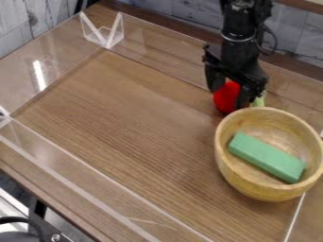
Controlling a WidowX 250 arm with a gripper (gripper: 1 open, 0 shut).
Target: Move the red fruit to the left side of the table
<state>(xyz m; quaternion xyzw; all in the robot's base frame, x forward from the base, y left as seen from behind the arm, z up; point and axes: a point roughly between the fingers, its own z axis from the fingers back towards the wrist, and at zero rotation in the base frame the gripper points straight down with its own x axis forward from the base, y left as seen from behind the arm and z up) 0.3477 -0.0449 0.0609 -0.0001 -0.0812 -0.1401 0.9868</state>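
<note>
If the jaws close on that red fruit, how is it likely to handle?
The red fruit looks small, round and glossy, so it may slip or roll away on the smooth table if pinched off-centre. It seems a rigid toy, probably light. The open gripper straddles it, which should help.

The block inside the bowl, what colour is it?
Green. The block lies in the tan bowl, clearest in the camera view.

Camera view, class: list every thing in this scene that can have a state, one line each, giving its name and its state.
gripper: open, pointing down, jaws either side of the red fruit
red fruit: on the table at its right side, between the jaws, not lifted
bowl: upright, holding the green block
green block: lying inside the bowl
table: bare wood across the left side
</note>
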